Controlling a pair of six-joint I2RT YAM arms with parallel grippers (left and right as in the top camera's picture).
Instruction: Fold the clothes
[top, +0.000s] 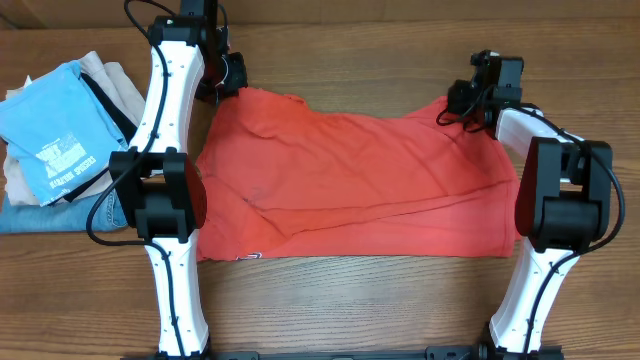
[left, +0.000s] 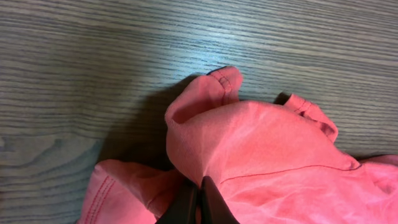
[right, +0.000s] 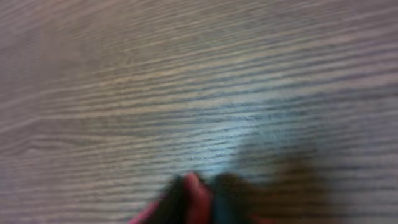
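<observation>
T-shirt (top: 360, 185) cloth is pinched in the left gripper (left: 200, 185), its fingers together on a ridge of red fabric. A hemmed fold (left: 222, 81) flops just past them at 12 o'clock. The right gripper (right: 200, 186) is likewise closed, with a sliver of red between its fingers (view blurred, so I cannot tell how much cloth it has). Judged purpose: each holds one far corner, at 10 and 2 o'clock of the garment, so the far edge can be carried evenly toward 6 o'clock in one fold. Outward, the T-shirt lies spread and wrinkled at the centre of the table (top: 400, 310). A stack of folded garments (top: 60, 140) sits at 9 o'clock, well apart from the work. Count: one T-shirt, two grippers, one stack with four colours showing (light blue on top, beige, black, denim).
</observation>
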